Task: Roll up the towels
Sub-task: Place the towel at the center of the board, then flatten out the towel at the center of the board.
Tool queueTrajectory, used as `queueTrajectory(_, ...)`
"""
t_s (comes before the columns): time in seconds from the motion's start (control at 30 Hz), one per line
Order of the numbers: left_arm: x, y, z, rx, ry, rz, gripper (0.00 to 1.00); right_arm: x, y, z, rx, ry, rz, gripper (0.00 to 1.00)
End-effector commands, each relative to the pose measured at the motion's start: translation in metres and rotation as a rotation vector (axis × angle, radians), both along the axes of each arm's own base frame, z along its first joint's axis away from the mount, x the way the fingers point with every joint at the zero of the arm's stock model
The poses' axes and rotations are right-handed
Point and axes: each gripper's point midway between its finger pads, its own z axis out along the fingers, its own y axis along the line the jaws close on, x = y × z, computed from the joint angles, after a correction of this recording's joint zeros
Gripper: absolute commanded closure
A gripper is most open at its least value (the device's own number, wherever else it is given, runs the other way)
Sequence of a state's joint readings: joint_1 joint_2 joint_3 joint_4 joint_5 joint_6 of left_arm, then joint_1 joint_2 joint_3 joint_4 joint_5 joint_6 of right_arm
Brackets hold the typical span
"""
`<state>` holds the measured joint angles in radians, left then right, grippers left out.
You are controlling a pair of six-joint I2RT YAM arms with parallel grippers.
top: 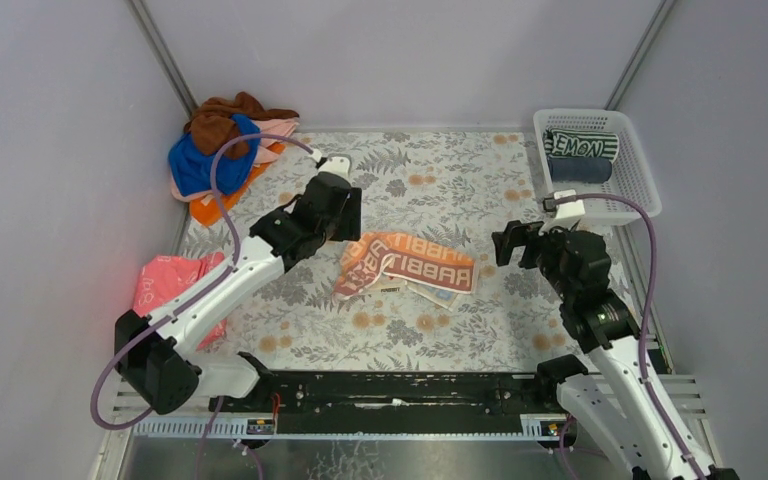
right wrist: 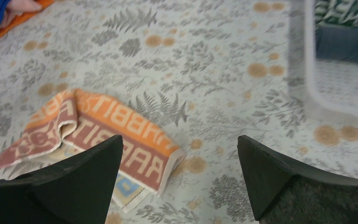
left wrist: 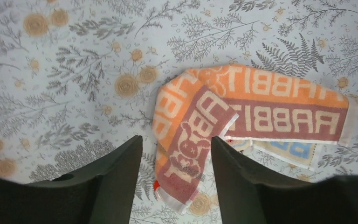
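The letter-printed towel (top: pixel 410 265) lies partly folded on the desk (top: pixel 440 170) at mid-frame, the left claw (left wrist: pixel 176 138) spread over its folded end, the right claw (right wrist: pixel 179 137) spread wide to its right in the frame.

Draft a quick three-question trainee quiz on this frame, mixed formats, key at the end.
1. True or false: the white basket is empty.
2. Where is the letter-printed towel? A) in the basket B) on the table, between the two arms C) held in the right gripper
3. Fill in: the ___ gripper hangs over that towel's folded end.
Key:
1. False. It holds a striped towel and a dark towel, both rolled.
2. B.
3. Left. The left gripper has its fingers apart and grips nothing.
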<state>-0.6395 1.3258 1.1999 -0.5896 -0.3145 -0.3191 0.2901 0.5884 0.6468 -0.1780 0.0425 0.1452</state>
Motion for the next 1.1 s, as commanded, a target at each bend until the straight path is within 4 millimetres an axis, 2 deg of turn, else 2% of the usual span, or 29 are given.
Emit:
queueTrajectory(0.0, -0.018, 0.006, -0.013, -0.038, 0.051, 0.018, 0.41, -0.002, 0.031, -0.005, 0.083, 0.107, 0.127, 0.00)
queueTrajectory(0.17, -0.052, 0.008, -0.060, -0.050, 0.221, 0.014, 0.35, -0.001, 0.035, -0.047, 0.127, 0.305, 0.080, 0.00)
queueTrajectory(0.27, -0.072, 0.009, -0.082, -0.061, 0.290, 0.021, 0.32, -0.005, 0.038, -0.072, 0.156, 0.410, 0.061, 0.00)
queueTrajectory(0.4, -0.093, 0.011, -0.098, -0.039, 0.337, 0.023, 0.31, -0.013, 0.046, -0.101, 0.222, 0.519, 0.048, 0.02)
queueTrajectory(0.53, -0.107, 0.017, -0.107, 0.079, 0.356, 0.012, 0.31, -0.018, 0.051, -0.122, 0.273, 0.591, 0.031, 0.05)
queueTrajectory(0.77, -0.116, 0.012, -0.118, 0.374, 0.350, -0.076, 0.34, -0.022, 0.051, -0.150, 0.280, 0.707, -0.012, 0.11)
queueTrajectory(0.97, -0.112, 0.011, -0.130, 0.585, 0.328, -0.114, 0.45, -0.025, 0.058, -0.167, 0.309, 0.748, 0.003, 0.21)
queueTrajectory(1.07, -0.109, 0.011, -0.133, 0.635, 0.316, -0.127, 0.50, -0.026, 0.059, -0.170, 0.319, 0.749, 0.005, 0.22)
